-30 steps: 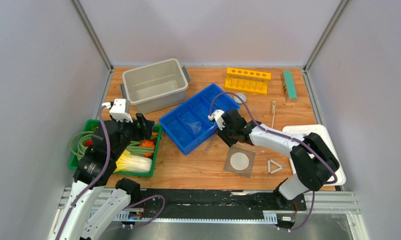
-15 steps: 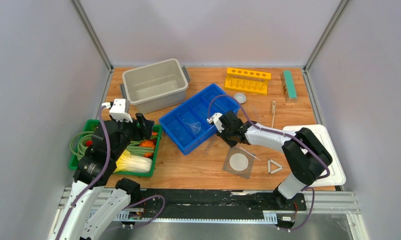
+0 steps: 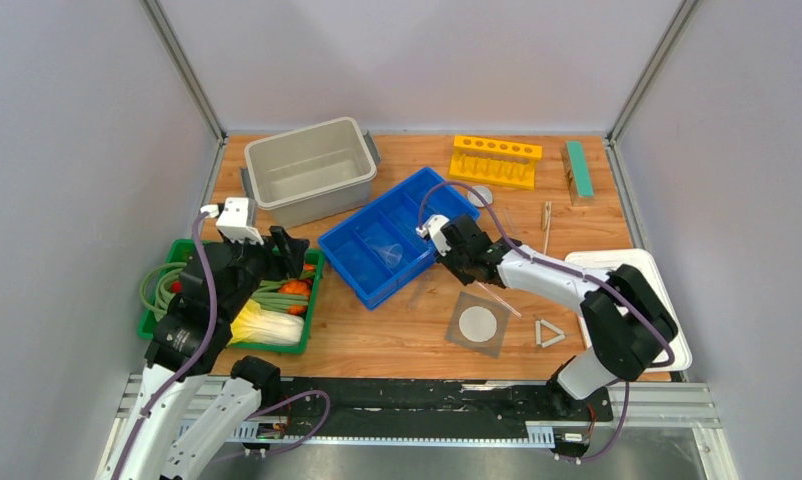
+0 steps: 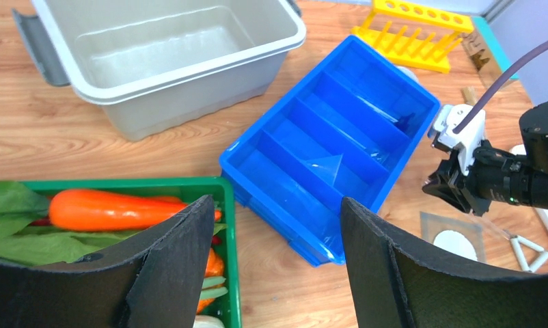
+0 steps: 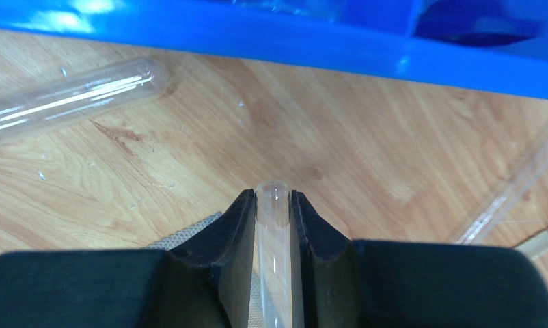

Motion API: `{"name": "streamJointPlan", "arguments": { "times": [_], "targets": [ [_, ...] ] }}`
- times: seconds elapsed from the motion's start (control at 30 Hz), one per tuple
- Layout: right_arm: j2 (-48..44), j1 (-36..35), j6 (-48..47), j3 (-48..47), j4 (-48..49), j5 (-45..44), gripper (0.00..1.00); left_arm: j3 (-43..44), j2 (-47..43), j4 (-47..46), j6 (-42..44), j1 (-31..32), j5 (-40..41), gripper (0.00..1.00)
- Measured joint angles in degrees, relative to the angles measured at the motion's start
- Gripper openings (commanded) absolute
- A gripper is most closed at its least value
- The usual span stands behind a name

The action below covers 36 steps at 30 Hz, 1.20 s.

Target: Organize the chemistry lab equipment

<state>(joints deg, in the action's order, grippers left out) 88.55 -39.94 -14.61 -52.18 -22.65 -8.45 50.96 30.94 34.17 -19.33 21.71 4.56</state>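
Observation:
My right gripper (image 3: 461, 262) (image 5: 272, 195) is shut on a clear test tube (image 5: 274, 225), which trails back over the grey mesh with white disc (image 3: 479, 322). It hangs just off the blue divided tray (image 3: 422, 200) (image 5: 292, 41). A second clear tube (image 5: 73, 96) (image 3: 417, 292) lies on the wood by the tray wall. A clear funnel (image 4: 329, 167) sits in one tray compartment. The white triangle (image 3: 549, 333) lies right of the mesh. A round dish (image 3: 482, 194) shows behind the cable. My left gripper (image 4: 277, 201) (image 3: 282, 250) is open and empty over the green tray's right edge.
A green tray (image 3: 315, 290) of vegetables sits at the left, a grey bin (image 3: 310, 168) behind it. A yellow rack (image 3: 495, 160) and a green block (image 3: 579, 168) stand at the back. A wooden stick (image 3: 546, 225) and a white lid (image 3: 667, 330) lie on the right.
My right gripper's jaws have closed onto the test tube beside the blue tray. The left arm has not moved.

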Motion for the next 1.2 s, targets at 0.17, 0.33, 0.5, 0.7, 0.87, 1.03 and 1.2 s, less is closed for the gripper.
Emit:
{"name": "streamJointPlan", "arguments": {
  "times": [0.17,0.33,0.5,0.7,0.87,1.03,1.2],
  "targets": [
    [-5.6,0.0,1.31,-1.81,-1.2,0.2,0.15,-3.48,-0.68,-4.85,0.11,0.0,-6.51,0.75],
    [-11.37,0.0,6.91,-4.31,-1.07,2.05,0.15,-5.33,0.81,-8.02,-0.92,0.0,-15.08,0.75],
    [-16.65,-0.09,15.34,-7.17,1.2,5.05,0.16,-2.67,9.18,-12.31,-3.98,0.17,-26.05,0.77],
    [-19.19,-0.39,25.38,-9.92,3.72,6.23,0.16,-1.79,18.47,-19.93,-8.46,4.5,-31.21,0.84],
    [-20.52,-0.52,34.69,-10.38,6.56,8.2,0.17,-0.66,25.07,-25.14,-9.55,11.3,-32.39,0.84],
    [-21.31,-0.94,40.11,-10.38,9.29,9.33,0.17,1.4,32.0,-28.04,-9.53,15.1,-32.5,0.84],
    [-21.66,-1.38,43.39,-10.36,10.73,10.05,0.17,1.38,35.15,-30.64,-10.23,15.89,-32.7,0.84]
  ]
}}
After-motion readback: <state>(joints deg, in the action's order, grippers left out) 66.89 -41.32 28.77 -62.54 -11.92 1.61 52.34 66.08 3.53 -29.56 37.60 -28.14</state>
